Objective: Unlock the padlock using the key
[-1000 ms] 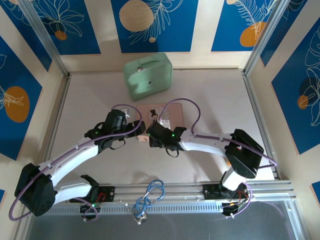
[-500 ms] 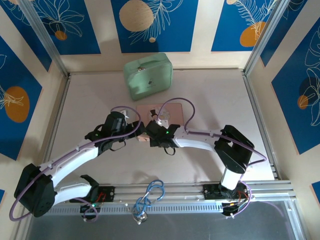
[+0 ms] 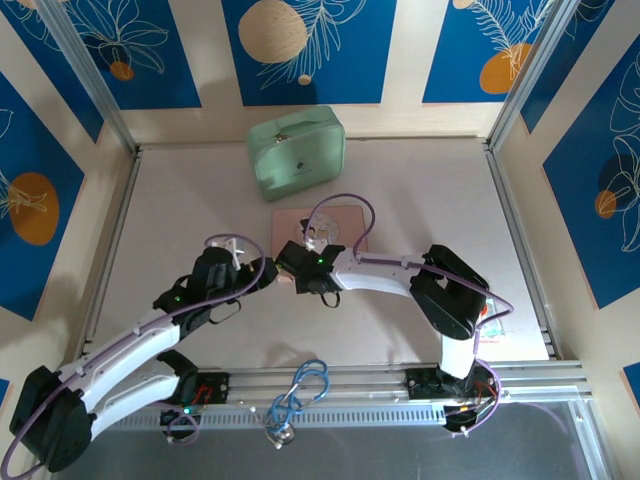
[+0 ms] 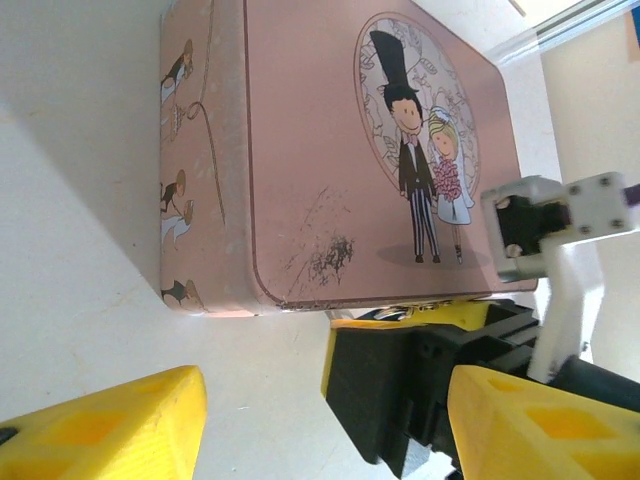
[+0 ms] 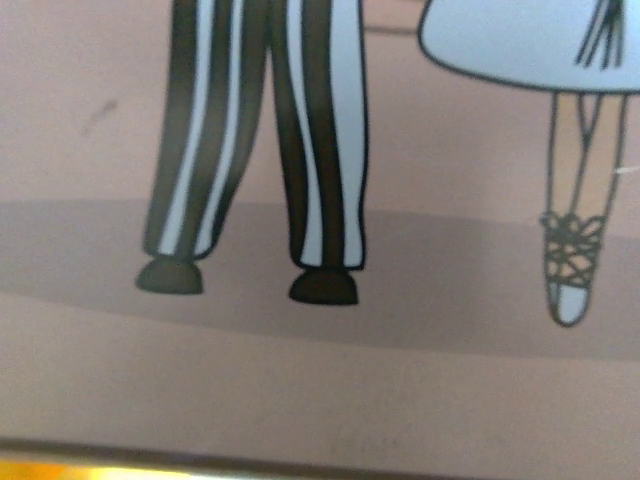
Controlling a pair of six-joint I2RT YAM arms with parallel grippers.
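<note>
The pink box [image 4: 320, 150] with a cartoon bride and groom on its lid lies mid-table [image 3: 345, 215]. My left gripper [image 4: 320, 430] hangs open just before the box's front edge, its yellow fingers [image 4: 100, 420] wide apart. My right gripper [image 4: 430, 325], black with a yellow face, is pressed against that front edge [image 3: 298, 272], in front of the left gripper [image 3: 264, 272]. A small silvery glint [image 4: 400, 313] shows at the edge there. The padlock and key are hidden. The right wrist view is very close to the box lid [image 5: 400, 380].
A mint-green case [image 3: 296, 152] stands at the back of the table behind the pink box. A bundle of blue and white cables [image 3: 300, 385] lies on the rail between the arm bases. Metal frame posts line both sides.
The left arm has drawn back toward the near left. The right arm has folded in, and its gripper has dropped a little at the box's front edge.
</note>
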